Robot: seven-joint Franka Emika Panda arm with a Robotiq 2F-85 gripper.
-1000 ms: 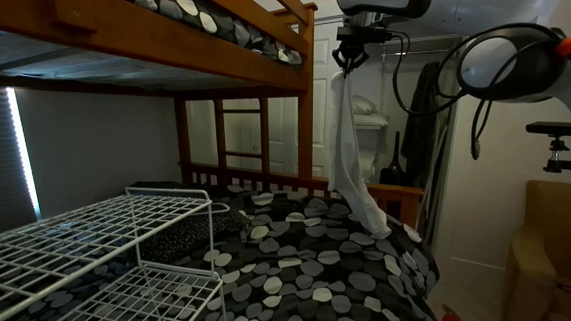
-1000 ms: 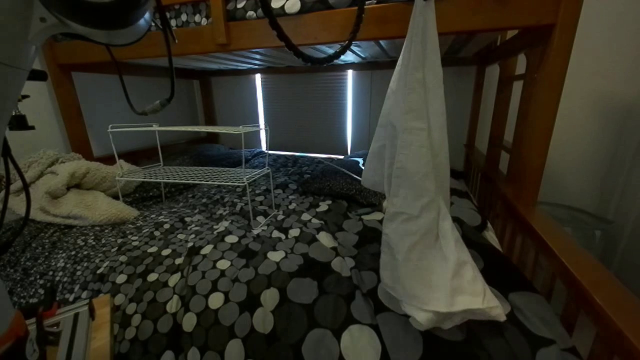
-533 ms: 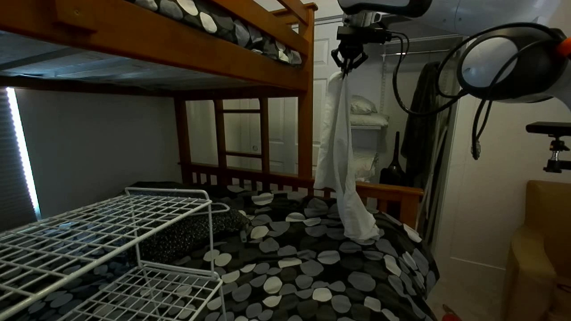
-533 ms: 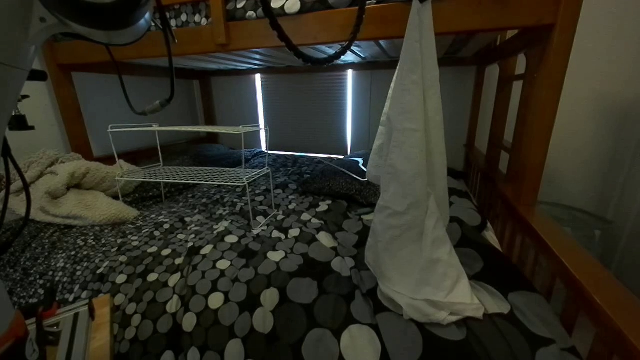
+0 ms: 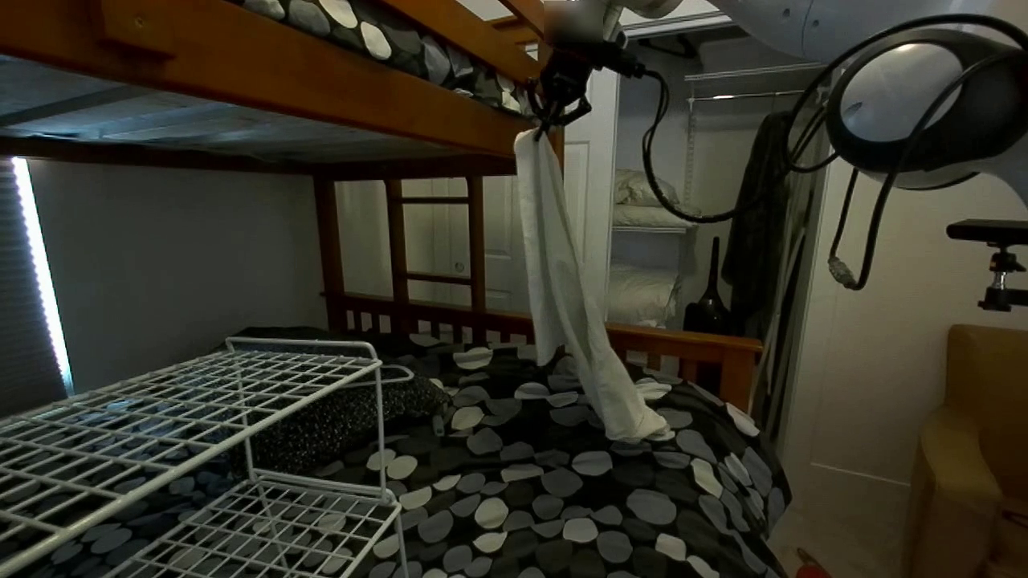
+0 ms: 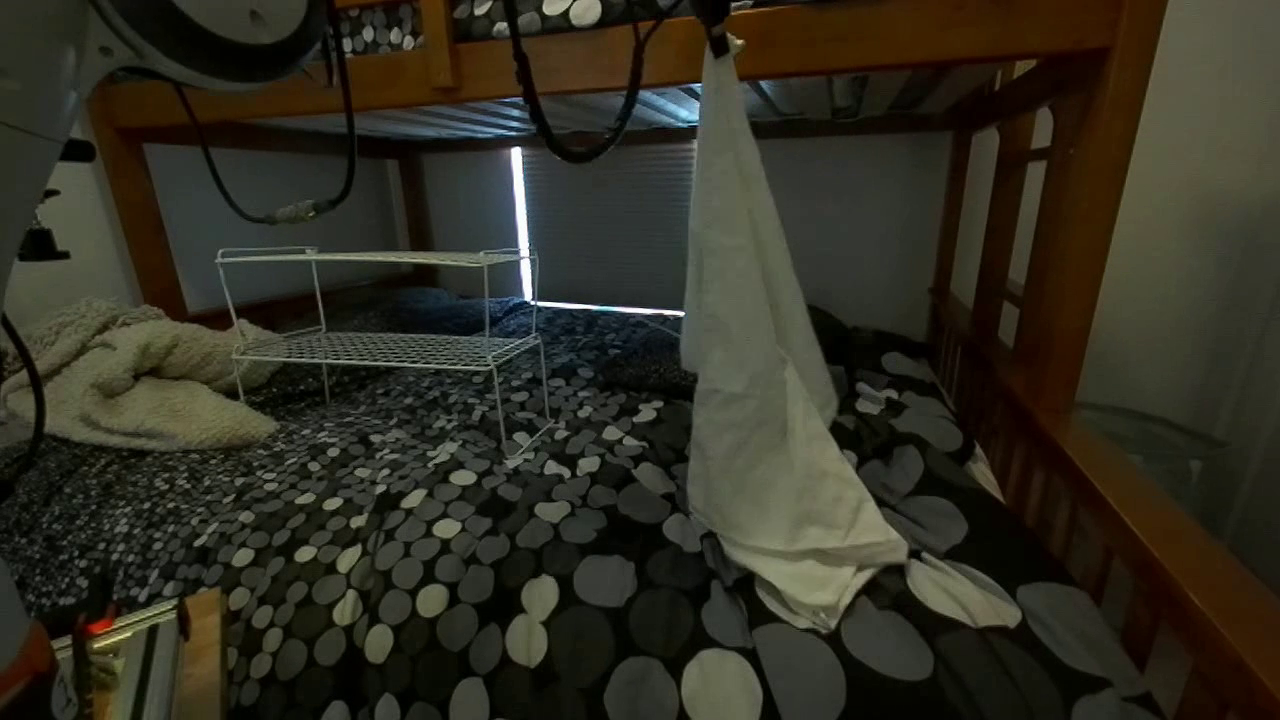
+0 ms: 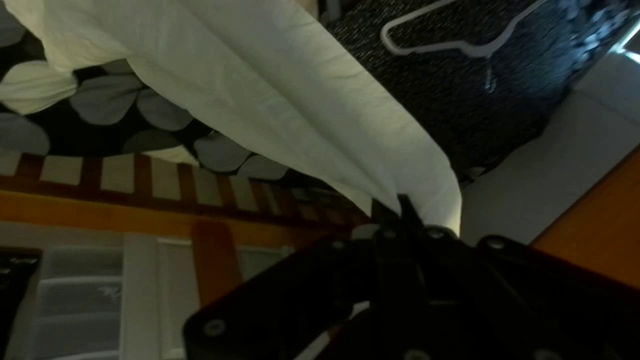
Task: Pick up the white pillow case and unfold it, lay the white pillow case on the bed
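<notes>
The white pillow case hangs limp and long from my gripper, narrow at the top and wider below. Its lower end rests on the bed near the footboard, slanting away from the grip. In an exterior view the pillow case spreads into a wrinkled triangle, with my gripper partly cut off at the top edge. In the wrist view the fingertips are shut on a top edge of the pillow case. The bed's black spotted cover shows beyond it.
A white wire rack stands on the bed. The upper bunk's wooden rail is close beside my gripper. A wooden footboard edges the bed. A dark speckled pillow, a hanger and a cream blanket lie on the bed.
My gripper has moved left in both exterior views, toward the upper bunk rail, and tilted. The pillow case has gone with it, its lower end trailing a little left across the bed.
</notes>
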